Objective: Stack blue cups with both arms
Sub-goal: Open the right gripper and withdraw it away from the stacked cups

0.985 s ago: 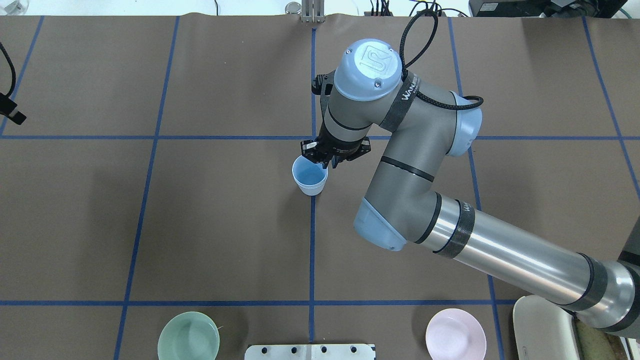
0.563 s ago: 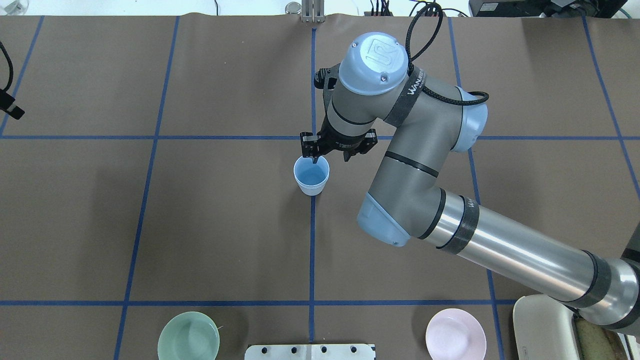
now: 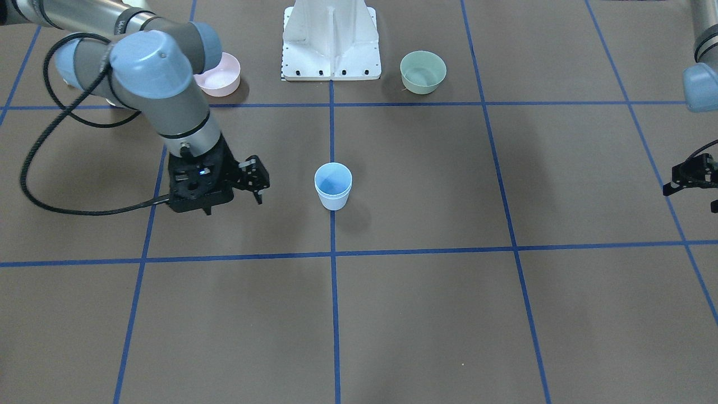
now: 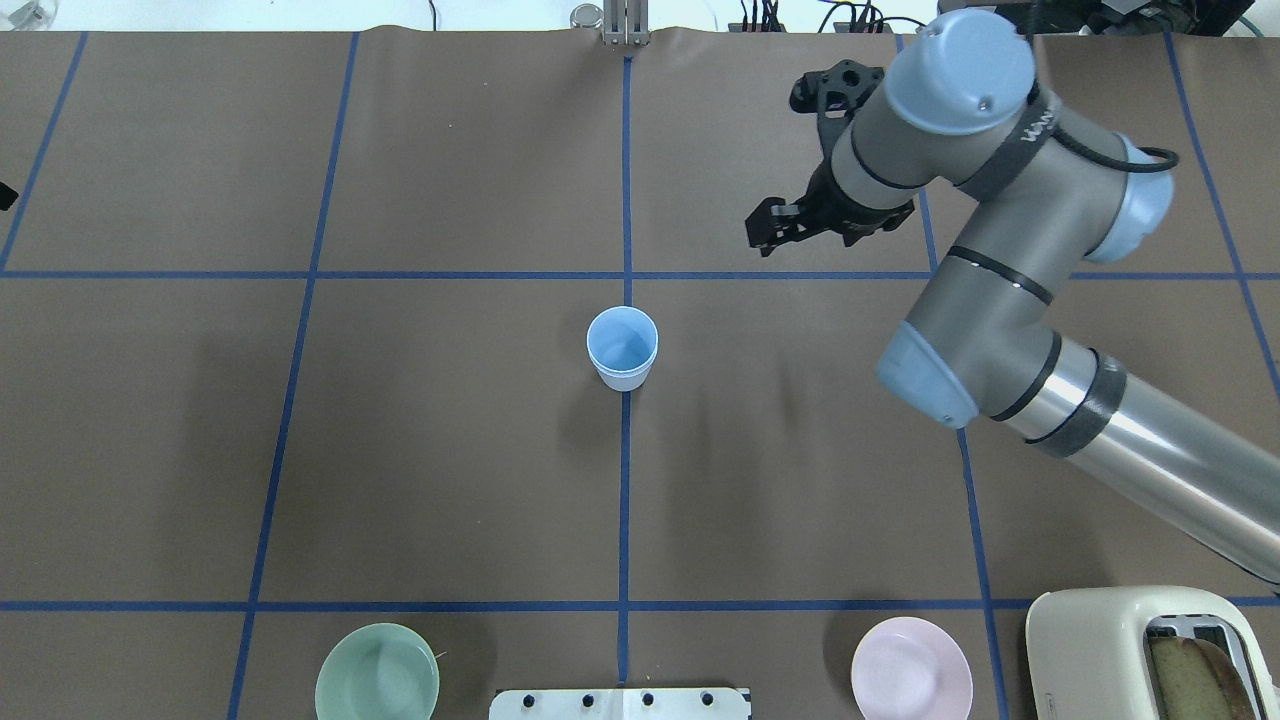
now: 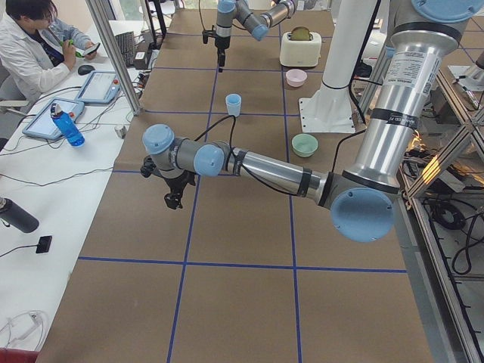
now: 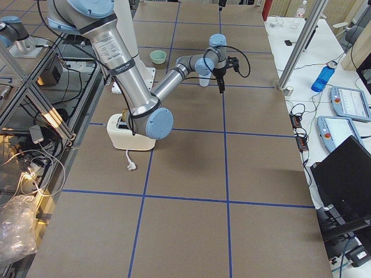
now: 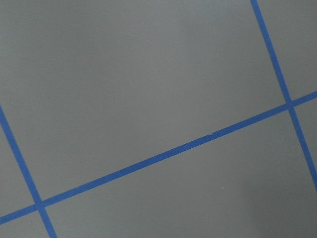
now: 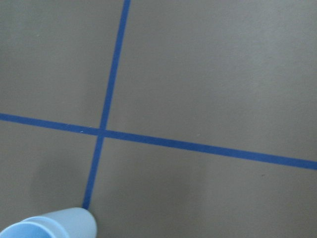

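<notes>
One pale-blue cup shape (image 4: pixel 622 348) stands upright on the centre line of the table. It also shows in the front view (image 3: pixel 333 186), where its rim looks doubled. I cannot tell whether a second cup is nested inside. My right gripper (image 4: pixel 830 225) is open and empty, raised to the far right of the cup and apart from it; it is also in the front view (image 3: pixel 233 196). The right wrist view catches the cup's rim (image 8: pixel 49 225) at its bottom left. My left gripper (image 3: pixel 693 182) is open and empty, far off at the table's left side.
A green bowl (image 4: pixel 377 672) and a pink bowl (image 4: pixel 911 668) sit near the robot's white base (image 4: pixel 620 703). A cream toaster (image 4: pixel 1130 655) with bread stands at the near right corner. Blue tape lines grid the brown table cover.
My right gripper has drawn away from the cup's rim, up and to the far right. The cup has stayed put. The left gripper has slid almost out of the overhead view.
</notes>
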Controlling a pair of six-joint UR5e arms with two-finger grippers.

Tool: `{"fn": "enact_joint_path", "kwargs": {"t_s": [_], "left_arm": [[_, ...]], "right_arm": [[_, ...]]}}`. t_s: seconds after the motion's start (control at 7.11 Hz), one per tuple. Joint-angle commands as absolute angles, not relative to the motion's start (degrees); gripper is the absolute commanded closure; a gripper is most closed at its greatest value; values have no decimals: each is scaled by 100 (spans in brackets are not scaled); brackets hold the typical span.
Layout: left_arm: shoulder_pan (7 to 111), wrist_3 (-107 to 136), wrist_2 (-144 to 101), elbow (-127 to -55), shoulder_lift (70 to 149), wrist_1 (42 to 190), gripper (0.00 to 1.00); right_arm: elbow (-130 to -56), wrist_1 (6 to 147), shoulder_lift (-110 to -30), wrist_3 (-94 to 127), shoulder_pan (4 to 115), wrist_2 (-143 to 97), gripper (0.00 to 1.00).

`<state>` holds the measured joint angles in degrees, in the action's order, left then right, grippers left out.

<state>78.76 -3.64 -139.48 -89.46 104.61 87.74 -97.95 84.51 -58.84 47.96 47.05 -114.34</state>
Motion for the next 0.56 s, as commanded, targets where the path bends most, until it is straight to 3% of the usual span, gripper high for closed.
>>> {"fn": "enact_joint_path", "kwargs": {"t_s": [0.0, 0.42], "left_arm": [[8120, -378, -13940, -8930, 10267, 8745, 1], [8507, -361, -13948, -8947, 10222, 8368, 1]], "right_arm": [[-9852, 8455, -6554, 4079, 5560, -11749, 0], [-9870, 8473, -7790, 2647, 6982, -12548, 0]]}}
